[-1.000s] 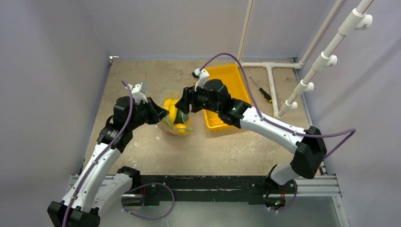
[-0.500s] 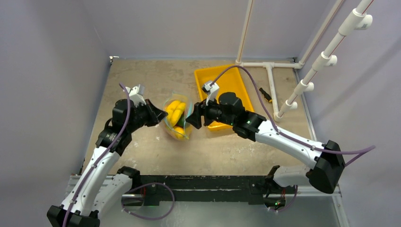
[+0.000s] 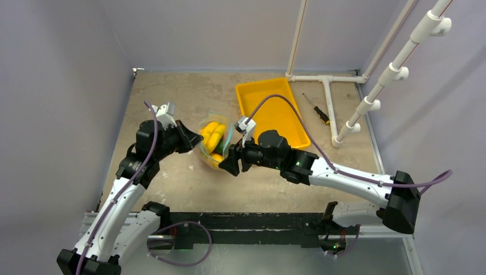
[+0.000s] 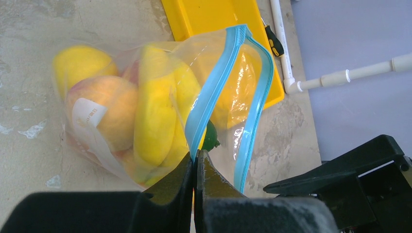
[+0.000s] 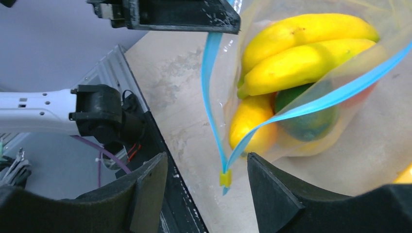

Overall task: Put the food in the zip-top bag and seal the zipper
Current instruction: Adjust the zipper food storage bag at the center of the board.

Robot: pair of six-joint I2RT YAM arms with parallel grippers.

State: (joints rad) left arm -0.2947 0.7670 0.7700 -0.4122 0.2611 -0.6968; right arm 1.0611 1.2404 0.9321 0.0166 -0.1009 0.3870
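The clear zip-top bag (image 3: 213, 144) stands on the table, mouth gaping, holding the food: yellow bananas (image 5: 301, 43), a dark green avocado (image 5: 306, 116), a lemon (image 5: 250, 121) and a peach (image 4: 104, 109). My left gripper (image 4: 195, 155) is shut on the teal-blue zipper (image 4: 214, 87) at the bag's left side. My right gripper (image 5: 207, 167) is open at the bag's near end. The zipper's small yellow slider (image 5: 224, 178) hangs between its fingers, touching neither. In the top view the right gripper (image 3: 226, 166) sits just below the bag and the left gripper (image 3: 195, 139) at the bag's left.
The yellow tray (image 3: 278, 112) lies right of the bag with nothing in it. A screwdriver (image 3: 318, 112) and white pipes (image 3: 329, 109) lie beyond it at the right. The metal rail (image 3: 258, 220) runs along the near table edge.
The right arm swung from the bag's far side by the tray round to the bag's near end, uncovering the tray. The left gripper kept its hold; the bag shifted slightly.
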